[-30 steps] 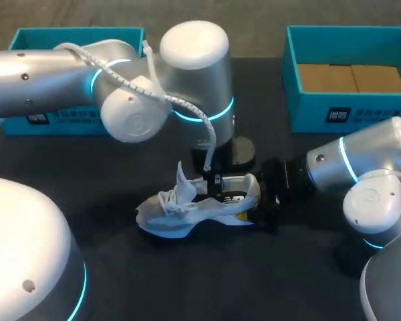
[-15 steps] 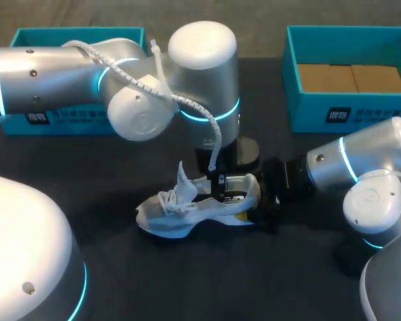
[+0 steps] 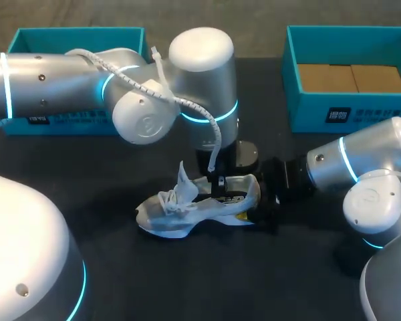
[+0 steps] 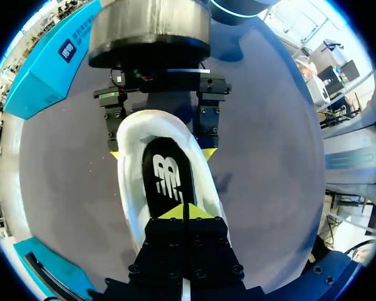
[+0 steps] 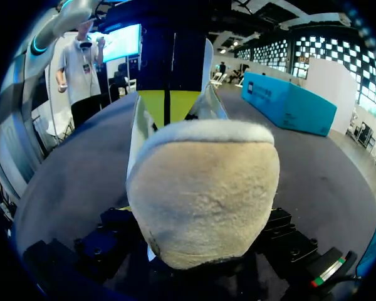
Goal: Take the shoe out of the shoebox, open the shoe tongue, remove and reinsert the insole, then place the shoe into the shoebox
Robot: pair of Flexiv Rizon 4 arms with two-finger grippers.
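Note:
A white shoe (image 3: 187, 207) sits upright on the dark table, its tongue and laces sticking up. My right gripper (image 3: 255, 204) grips the heel (image 5: 203, 188) from both sides; its fingers (image 4: 207, 122) flank the heel in the left wrist view. My left gripper (image 3: 218, 182) points down into the shoe's opening. Its yellow tips (image 4: 183, 213) are shut together, resting on the black insole (image 4: 168, 179), which lies flat inside the shoe. From the right wrist view the left gripper (image 5: 169, 103) stands just above the heel collar.
A teal shoebox (image 3: 347, 107) with a brown cardboard floor stands at the back right. Another teal box (image 3: 73, 40) stands at the back left, partly behind my left arm. Bare table lies in front of the shoe.
My left arm's elbow and wrist housing have shifted a little to the right and forward. Its tips stay in the shoe. The shoe and the right arm have not moved.

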